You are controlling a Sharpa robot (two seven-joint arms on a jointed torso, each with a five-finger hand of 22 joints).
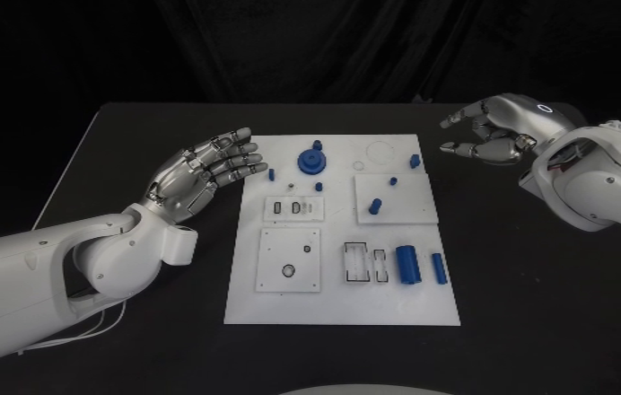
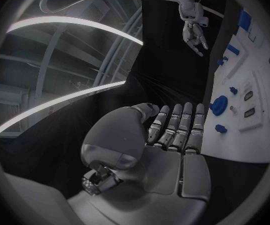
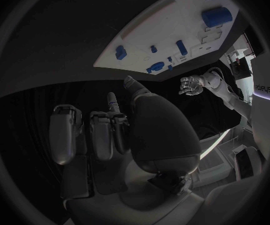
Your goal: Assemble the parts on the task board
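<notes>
The black table [image 1: 143, 144] was the biggest thing, and the white board [image 1: 339, 298] lay in the middle of it. The left hand [image 1: 207, 172] hung just beside the board's left edge, near the far end. Its fingers were spread out and it held nothing. The right hand [image 1: 494, 131] hung past the board's far right corner, a bit apart from it. Its fingers were curled in loosely with gaps between them, and it held nothing too. On the board, a big blue cylinder [image 1: 406, 265] lay near the right side with a thinner blue bar [image 1: 440, 268] just beside it, both with their long way running near to far. A round blue knob [image 1: 310, 158] stood at the far end, close to the left hand's fingertips. Small blue pegs [image 1: 375, 205] stood around the far half. The knob lay just to the right of the left hand, so that hand looked better placed to reach it. The cylinder and bar lay well nearer than the right hand, so it would have to come back toward the robot.
</notes>
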